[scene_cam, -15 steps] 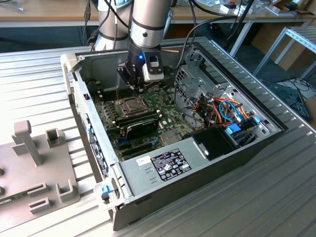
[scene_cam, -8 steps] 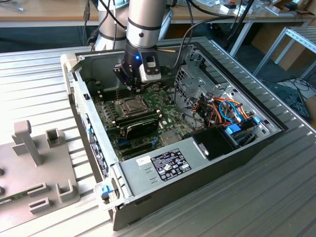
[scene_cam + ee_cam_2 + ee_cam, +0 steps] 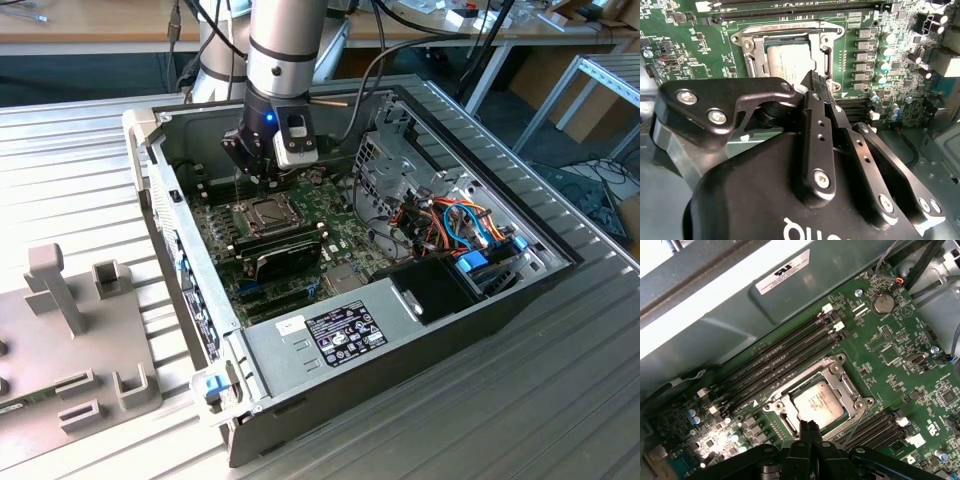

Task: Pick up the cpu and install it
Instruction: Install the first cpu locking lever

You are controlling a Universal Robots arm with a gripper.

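Observation:
The cpu (image 3: pixel 817 402) lies flat inside its socket on the green motherboard (image 3: pixel 890 355), silver-grey top up, with the metal socket frame (image 3: pixel 840 371) around it. In the second wrist view the cpu (image 3: pixel 789 60) sits just beyond the fingertips. My gripper (image 3: pixel 810 427) hovers over the socket's edge, its two black fingers (image 3: pixel 812 107) pressed together with nothing between them. In the exterior view the gripper (image 3: pixel 262 178) hangs inside the open computer case, just above the socket (image 3: pixel 265 212).
Memory slots (image 3: pixel 785 357) run along both sides of the socket. A black module (image 3: pixel 287 255) lies next to the socket, with the power supply (image 3: pixel 335 335) in front. A drive cage with coloured cables (image 3: pixel 455 225) stands at the exterior view's right. The case walls (image 3: pixel 150 170) enclose the board.

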